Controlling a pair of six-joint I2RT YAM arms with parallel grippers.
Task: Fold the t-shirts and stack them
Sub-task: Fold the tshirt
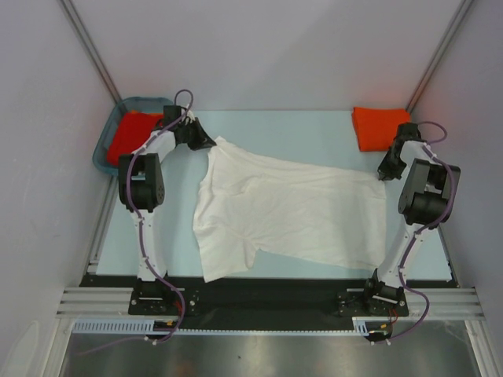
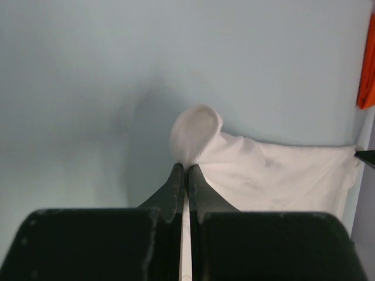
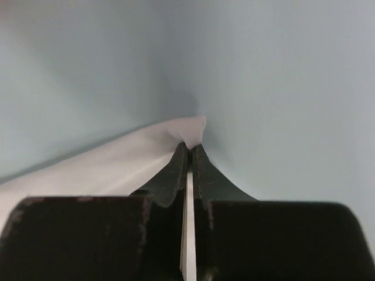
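A white t-shirt [image 1: 291,212] lies spread across the middle of the light blue table, plain side up. My left gripper [image 1: 211,143] is shut on its far left corner; in the left wrist view the cloth [image 2: 263,175] bunches into a small loop just past the gripper [image 2: 186,167]. My right gripper [image 1: 383,174] is shut on the shirt's far right corner, and in the right wrist view the white edge [image 3: 117,164] runs left from the gripper [image 3: 188,146]. A folded orange-red t-shirt [image 1: 379,127] lies at the far right. Another orange-red shirt [image 1: 130,135] sits in the basket.
A teal plastic basket [image 1: 102,149] stands at the far left corner of the table. Grey walls and slanted metal posts close in the sides and back. A black rail [image 1: 267,292] with the arm bases runs along the near edge.
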